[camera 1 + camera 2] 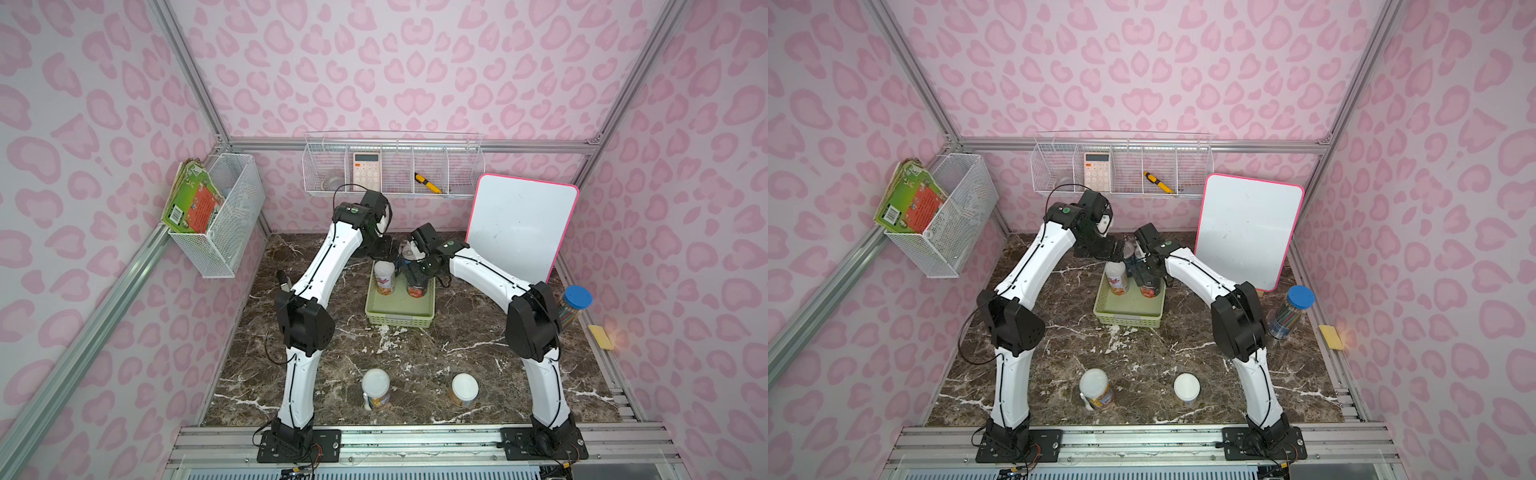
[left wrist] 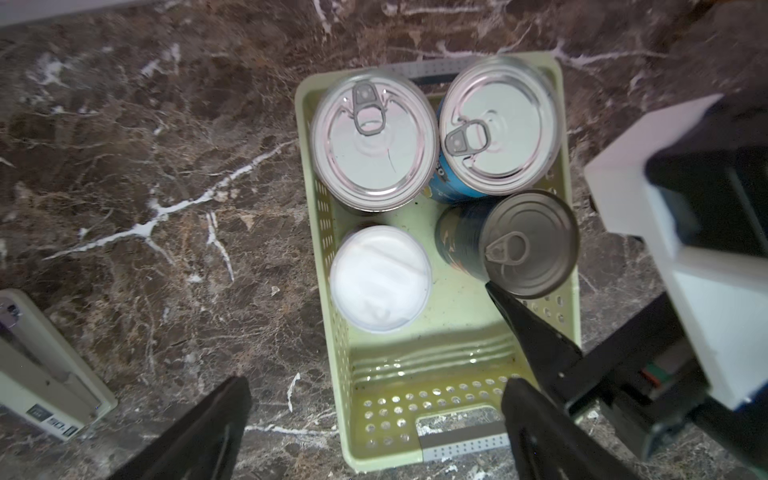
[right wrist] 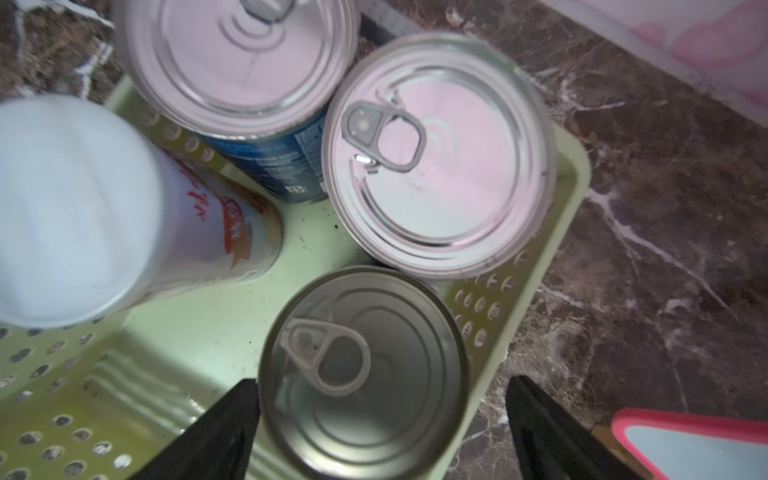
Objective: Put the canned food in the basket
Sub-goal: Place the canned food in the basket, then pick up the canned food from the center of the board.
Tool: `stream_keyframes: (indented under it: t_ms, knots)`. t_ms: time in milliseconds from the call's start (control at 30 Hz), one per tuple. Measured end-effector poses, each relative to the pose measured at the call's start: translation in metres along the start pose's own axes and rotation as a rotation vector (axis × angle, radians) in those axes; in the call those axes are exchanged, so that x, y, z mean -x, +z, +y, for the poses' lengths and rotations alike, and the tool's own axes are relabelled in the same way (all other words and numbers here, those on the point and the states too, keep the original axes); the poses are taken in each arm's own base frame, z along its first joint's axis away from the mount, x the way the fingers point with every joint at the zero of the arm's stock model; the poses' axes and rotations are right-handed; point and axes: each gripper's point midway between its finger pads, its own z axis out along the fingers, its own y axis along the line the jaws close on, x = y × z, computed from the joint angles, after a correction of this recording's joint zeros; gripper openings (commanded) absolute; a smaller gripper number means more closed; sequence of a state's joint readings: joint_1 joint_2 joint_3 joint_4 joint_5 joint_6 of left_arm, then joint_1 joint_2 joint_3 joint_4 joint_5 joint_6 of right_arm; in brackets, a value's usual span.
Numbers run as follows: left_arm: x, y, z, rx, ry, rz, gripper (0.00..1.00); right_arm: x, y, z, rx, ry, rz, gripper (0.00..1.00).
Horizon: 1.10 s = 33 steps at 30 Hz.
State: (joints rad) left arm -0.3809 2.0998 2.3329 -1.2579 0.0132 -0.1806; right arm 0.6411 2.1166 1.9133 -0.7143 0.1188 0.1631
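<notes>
Both arms arch over the basket [image 1: 399, 319]. Left gripper [image 2: 374, 382] gapes wide; right gripper [image 3: 381, 382] spreads wide astride the dark can [image 3: 361, 374]. Two white-lid cans [image 1: 376, 386] stand at six o'clock.

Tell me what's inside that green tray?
Four upright cans stand in the tray: three with silver pull-tab tops, one with a white lid. The rest of its floor is bare. The cans are closed, so their contents stay hidden.
</notes>
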Motion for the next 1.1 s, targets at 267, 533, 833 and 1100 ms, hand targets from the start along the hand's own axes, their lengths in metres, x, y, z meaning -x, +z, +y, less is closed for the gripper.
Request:
stream_keyframes:
  t_ms: [267, 533, 833, 1100]
  knots:
    - [-0.069, -0.075, -0.016, -0.080, 0.047, -0.058, 0.99, 0.026, -0.091, 0.019, 0.035, -0.020, -0.197, 0.95]
    - [-0.190, -0.092, -0.046, -0.228, 0.123, 0.055, 1.00, -0.078, -0.152, 0.034, 0.109, 0.005, -0.094, 0.94]
    - [-0.259, -0.071, -0.074, -0.257, 0.154, 0.265, 0.99, -0.211, -0.151, 0.053, 0.196, 0.090, 0.144, 0.93]
    - [-0.303, -0.053, -0.076, -0.203, 0.150, 0.465, 0.99, -0.266, -0.146, 0.074, 0.233, 0.103, 0.268, 0.93]
